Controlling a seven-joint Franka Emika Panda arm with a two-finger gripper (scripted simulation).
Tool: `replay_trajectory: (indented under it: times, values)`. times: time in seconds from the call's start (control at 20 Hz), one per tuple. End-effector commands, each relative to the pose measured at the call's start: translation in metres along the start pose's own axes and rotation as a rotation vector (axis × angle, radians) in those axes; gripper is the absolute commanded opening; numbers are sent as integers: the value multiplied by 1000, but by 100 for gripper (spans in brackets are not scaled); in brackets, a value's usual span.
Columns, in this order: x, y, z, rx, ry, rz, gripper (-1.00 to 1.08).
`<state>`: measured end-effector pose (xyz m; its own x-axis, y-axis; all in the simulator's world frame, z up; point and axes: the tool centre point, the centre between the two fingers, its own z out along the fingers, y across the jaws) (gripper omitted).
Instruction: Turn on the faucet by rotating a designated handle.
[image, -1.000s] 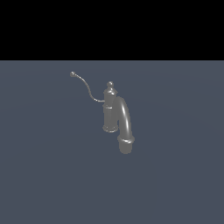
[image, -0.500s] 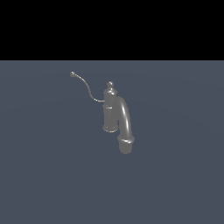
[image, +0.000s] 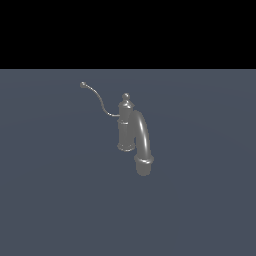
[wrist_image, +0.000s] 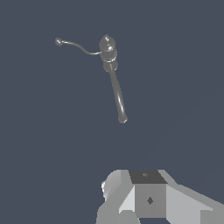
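Note:
The small grey metal faucet (image: 126, 127) stands upright on the floor, its post topped by a knob finial. Its thick arched spout (image: 143, 142) curves down toward the exterior view's right. The handle (image: 98, 102), a thin curved wire lever, leaves the post toward the exterior view's left and ends in a small ball (image: 83, 85). The wrist view looks down on the faucet (wrist_image: 107, 48), the spout (wrist_image: 117, 94) and the handle (wrist_image: 78, 45). Only a grey blocky part of my gripper (wrist_image: 148, 199) shows there, well apart from the faucet. Its fingers cannot be made out. The exterior view does not show the gripper.
A flat slate-blue surface (image: 55, 200) bears the faucet. A black band (image: 128, 30) fills the upper part of the exterior view.

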<state>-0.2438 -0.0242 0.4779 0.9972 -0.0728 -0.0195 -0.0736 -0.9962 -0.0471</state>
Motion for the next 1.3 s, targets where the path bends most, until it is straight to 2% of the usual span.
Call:
replay_trajectory:
  times: [0.0,0.35,0.75,1.25]
  values:
    - [6,-2,2,9,-2,19,-100]
    - [33,-11,10,44,-13,111,-100]
    - [79,-29,29,87,-40,280,-100]
    - [136,-56,65,106,-77,518,-100]
